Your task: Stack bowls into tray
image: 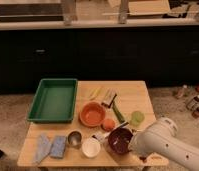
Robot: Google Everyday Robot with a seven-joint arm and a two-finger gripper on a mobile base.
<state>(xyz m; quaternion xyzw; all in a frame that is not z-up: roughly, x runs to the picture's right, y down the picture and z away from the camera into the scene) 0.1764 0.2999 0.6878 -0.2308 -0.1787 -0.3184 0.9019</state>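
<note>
The dark maroon bowl [120, 140] is at the table's front right, tipped so its inside shows and raised a little off the top. My gripper [131, 141] is at the bowl's right rim, at the end of the white arm [165, 145] that comes in from the lower right, and it is shut on that rim. The orange bowl [92, 114] stands in the middle of the table. The smaller white bowl [91, 147] stands at the front edge, left of the maroon bowl. The green tray [53, 100] lies at the back left and holds nothing.
A small metal cup [74, 138] stands left of the white bowl, with blue cloths [50, 147] further left. An orange fruit [108, 124], a pale green cup [137, 118], a packet [109, 97] and yellow pieces [94, 93] lie around the orange bowl. Bottles [193, 102] stand on the floor at right.
</note>
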